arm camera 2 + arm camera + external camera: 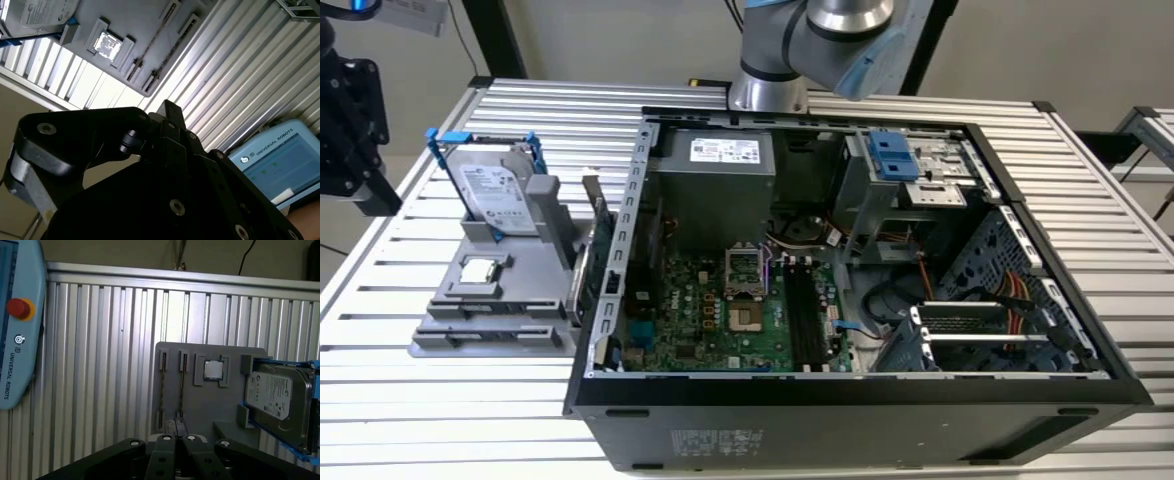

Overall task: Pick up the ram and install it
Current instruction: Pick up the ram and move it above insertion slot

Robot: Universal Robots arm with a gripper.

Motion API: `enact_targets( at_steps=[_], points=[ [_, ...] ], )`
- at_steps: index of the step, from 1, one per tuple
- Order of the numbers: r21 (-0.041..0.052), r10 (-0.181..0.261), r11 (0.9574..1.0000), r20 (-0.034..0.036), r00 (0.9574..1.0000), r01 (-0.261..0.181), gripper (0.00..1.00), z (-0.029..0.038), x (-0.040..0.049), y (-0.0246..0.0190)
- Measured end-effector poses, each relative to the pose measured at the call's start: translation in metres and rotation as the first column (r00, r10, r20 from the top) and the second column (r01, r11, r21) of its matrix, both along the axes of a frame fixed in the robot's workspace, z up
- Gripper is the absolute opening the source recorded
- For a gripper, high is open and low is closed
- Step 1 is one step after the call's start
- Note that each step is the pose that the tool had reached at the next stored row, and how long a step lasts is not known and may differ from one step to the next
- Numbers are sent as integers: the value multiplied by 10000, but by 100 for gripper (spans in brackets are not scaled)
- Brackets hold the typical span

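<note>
Two thin ram sticks stand on edge in the slots of a grey holder (200, 405); in the first wrist view one ram (162, 385) lies beside the other (182, 385). The second wrist view also catches a ram (152, 42). My gripper (177, 432) hangs high above the holder's slotted end, fingers together and shut, with nothing seen between them. In the second wrist view the gripper (169, 107) is a dark pointed tip. The open computer case (1067, 385) holds the green motherboard (700, 325) with its dark memory slots (807, 320).
The holder (467, 340) also carries a silver hard drive (500, 195) in a blue frame and a small square chip (214, 370). A light-blue teach pendant (17, 340) lies on the slatted aluminium table (440, 420). The arm's base (781, 60) stands behind the case.
</note>
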State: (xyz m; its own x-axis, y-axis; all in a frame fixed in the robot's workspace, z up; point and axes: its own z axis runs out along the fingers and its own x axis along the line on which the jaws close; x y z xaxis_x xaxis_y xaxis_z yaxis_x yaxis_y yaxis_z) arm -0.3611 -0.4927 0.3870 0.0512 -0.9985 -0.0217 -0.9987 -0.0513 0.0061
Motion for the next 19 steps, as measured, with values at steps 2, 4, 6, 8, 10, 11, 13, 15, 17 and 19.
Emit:
enact_targets(
  at_steps=[2, 4, 6, 8, 10, 11, 13, 15, 17, 19],
  points=[
    [1, -8, 10000, 22, 10000, 8, 0, -8, 2, 1],
    [0, -91, 10000, 24, 10000, 91, 0, -14, 2, 1],
    [0, -220, 9998, 23, 9998, 220, 0, -18, 2, 0],
    [0, -290, 9996, 24, 9996, 290, 0, -19, 2, 0],
    [0, -290, 9996, 25, 9996, 290, 0, -20, 3, 0],
    [0, -291, 9996, 24, 9996, 291, 0, -20, 2, 0],
    [0, -291, 9996, 25, 9996, 291, 0, -20, 2, 0],
    [-1, -290, 9996, 25, 9996, 290, 100, -20, 2, 0],
    [-1, -290, 9996, 25, 9996, 290, 100, -20, 3, 0],
    [-1, -291, 9996, 25, 9996, 291, 100, -20, 2, 0]
  ],
)
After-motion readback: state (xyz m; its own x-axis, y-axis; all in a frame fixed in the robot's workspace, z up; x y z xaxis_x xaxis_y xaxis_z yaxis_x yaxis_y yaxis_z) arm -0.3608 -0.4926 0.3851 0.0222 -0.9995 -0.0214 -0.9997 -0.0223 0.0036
